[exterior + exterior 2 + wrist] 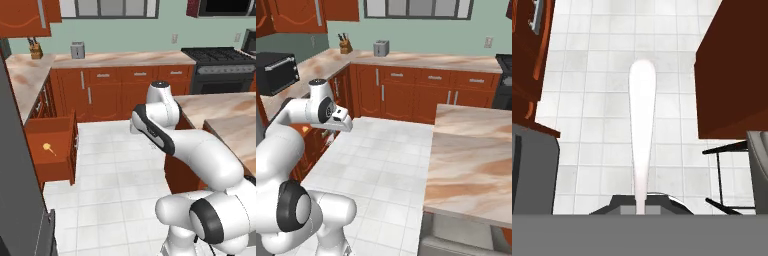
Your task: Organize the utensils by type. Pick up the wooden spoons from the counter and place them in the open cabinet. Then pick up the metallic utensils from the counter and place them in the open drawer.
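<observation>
Between the pincer (pixel 641 210) tips: metallic utensil (pixel 642 130) clamped tight | below-left: open drawer (pixel 50 150) | drop-off left, spoons unclear

I see the pale silvery utensil (pixel 643 130) held at its lower end, its slim rounded length pointing out over the white tile floor. A small yellow wooden spoon (pixel 48 148) lies in the open reddish-brown drawer (pixel 55 127).

— How do we stand?
— Our arm (pixel 200 150) is folded over the floor, elbow raised, forearm reaching forward.
— And our gripper (pixel 640 209)?
— Jaws closed on the metallic utensil (pixel 642 130), its pale handle jutting out ahead of the fingers.
</observation>
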Controlling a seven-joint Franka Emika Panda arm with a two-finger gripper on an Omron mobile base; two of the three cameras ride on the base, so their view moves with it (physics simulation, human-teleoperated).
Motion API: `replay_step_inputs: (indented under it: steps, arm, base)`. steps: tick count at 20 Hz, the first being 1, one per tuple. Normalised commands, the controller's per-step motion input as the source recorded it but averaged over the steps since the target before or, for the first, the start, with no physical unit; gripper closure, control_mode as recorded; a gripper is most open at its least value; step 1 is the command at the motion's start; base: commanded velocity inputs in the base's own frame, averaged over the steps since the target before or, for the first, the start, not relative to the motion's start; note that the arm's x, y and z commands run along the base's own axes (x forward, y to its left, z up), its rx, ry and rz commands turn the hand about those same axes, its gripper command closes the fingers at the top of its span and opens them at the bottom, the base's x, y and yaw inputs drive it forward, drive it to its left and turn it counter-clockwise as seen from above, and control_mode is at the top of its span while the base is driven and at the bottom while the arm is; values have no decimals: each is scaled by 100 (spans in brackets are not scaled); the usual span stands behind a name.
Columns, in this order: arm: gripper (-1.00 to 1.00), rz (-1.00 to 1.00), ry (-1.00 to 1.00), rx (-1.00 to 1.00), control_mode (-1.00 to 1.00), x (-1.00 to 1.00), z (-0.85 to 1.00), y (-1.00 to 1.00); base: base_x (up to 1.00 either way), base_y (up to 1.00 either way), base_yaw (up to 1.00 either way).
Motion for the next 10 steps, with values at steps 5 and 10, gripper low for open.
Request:
replay_step_inputs:
  steps: [5, 10]
  arm:
    - [100, 0, 0, 0, 100, 0, 0, 0]
    - [100, 0, 0, 0, 100, 0, 0, 0]
  base:
    - [90, 1, -1]
    - [94, 7, 10]
